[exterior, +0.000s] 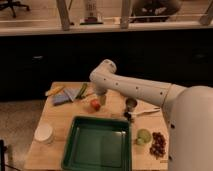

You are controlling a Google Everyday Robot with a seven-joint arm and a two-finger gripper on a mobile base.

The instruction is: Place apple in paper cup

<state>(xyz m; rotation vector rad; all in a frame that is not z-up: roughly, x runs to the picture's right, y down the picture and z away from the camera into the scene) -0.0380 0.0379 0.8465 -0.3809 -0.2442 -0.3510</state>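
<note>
The apple (94, 104), small and red-orange, lies on the wooden table (57, 120) behind the green tray. The paper cup (44, 133), short, wide and white, stands upright near the table's front left corner, well to the left of the apple. My gripper (101, 98) hangs from the white arm's end, pointing down, just right of the apple and very close to it.
A green tray (99, 145) fills the front middle. A shiny metal cup (131, 104) and a utensil (145, 112) lie to the right. A light-green cup (143, 136) and dark grapes (159, 144) sit at the front right. A blue cloth (62, 97), a banana (54, 90) and a green item (81, 91) lie at the back left.
</note>
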